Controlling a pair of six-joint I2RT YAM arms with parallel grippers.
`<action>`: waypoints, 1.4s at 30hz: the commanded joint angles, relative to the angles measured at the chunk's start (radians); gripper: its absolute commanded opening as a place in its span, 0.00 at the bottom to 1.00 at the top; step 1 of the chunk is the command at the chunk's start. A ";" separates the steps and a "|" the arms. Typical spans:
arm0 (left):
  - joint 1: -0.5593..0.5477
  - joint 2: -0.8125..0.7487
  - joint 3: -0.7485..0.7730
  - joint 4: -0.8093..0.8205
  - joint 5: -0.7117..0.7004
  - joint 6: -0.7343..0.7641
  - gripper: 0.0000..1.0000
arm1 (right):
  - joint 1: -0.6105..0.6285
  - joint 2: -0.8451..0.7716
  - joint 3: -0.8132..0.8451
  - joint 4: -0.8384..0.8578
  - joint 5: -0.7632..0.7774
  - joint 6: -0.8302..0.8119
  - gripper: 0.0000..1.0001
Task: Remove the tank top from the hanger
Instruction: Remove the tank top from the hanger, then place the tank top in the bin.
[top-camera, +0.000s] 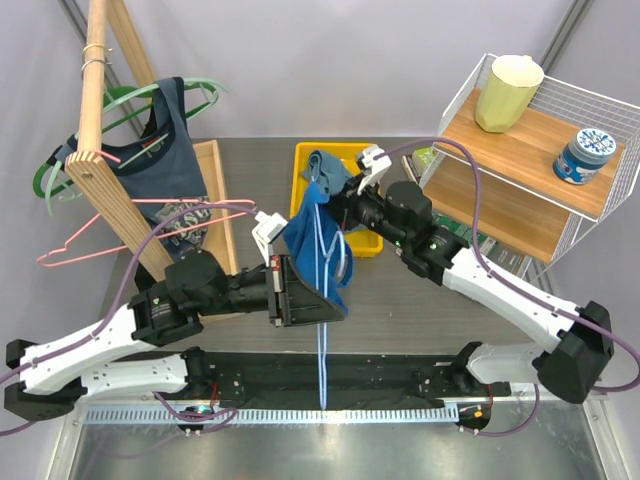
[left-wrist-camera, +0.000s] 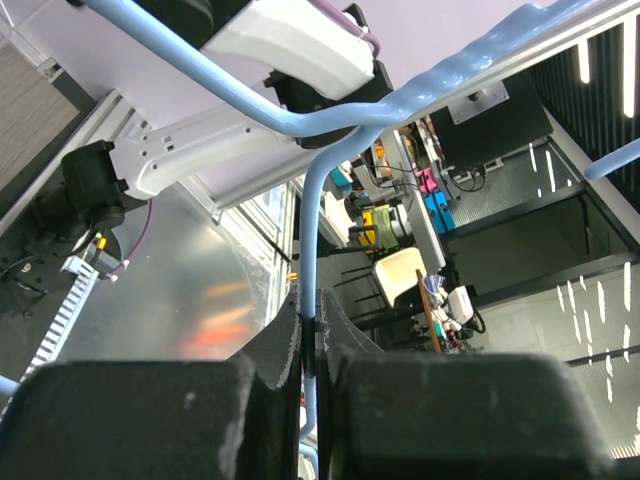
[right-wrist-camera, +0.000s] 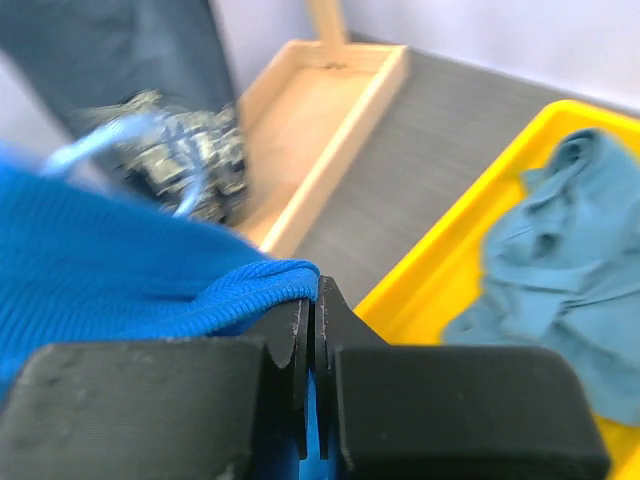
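The wire shelf (top-camera: 530, 140) stands at the far right. A yellow cup (top-camera: 508, 92) sits on its upper board, with a blue tin (top-camera: 587, 155) to the right of it. At the far left of the counter (top-camera: 400, 310) lies a shallow wooden tray (top-camera: 215, 170); what is in it cannot be told. In the far middle, a yellow bin (top-camera: 310, 152) holds a crumpled grey-blue cloth (top-camera: 328, 167).

The blue tank top (top-camera: 315, 250) hangs in the air over the middle of the counter, just near of the bin. It is still draped on its light-blue hanger (top-camera: 322, 365).

The left arm runs high from the near left corner, its forearm pointing right. The left gripper (top-camera: 320, 295) has its jaws pressed on a thin bar of the hanger, as the left wrist view shows (left-wrist-camera: 308, 330).

The right arm rises from the near right corner and stretches far and left. The right gripper (top-camera: 335, 205) is at the garment's far upper edge. Its jaws pinch a rolled hem of the blue knit (right-wrist-camera: 312, 310).
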 joint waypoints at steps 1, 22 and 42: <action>0.003 -0.083 -0.011 0.003 -0.005 0.017 0.00 | -0.006 0.039 0.181 0.039 0.189 -0.087 0.01; 0.003 -0.225 -0.020 -0.202 -0.088 0.123 0.00 | -0.147 0.435 0.983 -0.025 0.267 -0.326 0.01; 0.003 -0.204 -0.064 -0.185 -0.111 0.107 0.00 | -0.231 0.645 1.270 -0.041 0.141 -0.245 0.01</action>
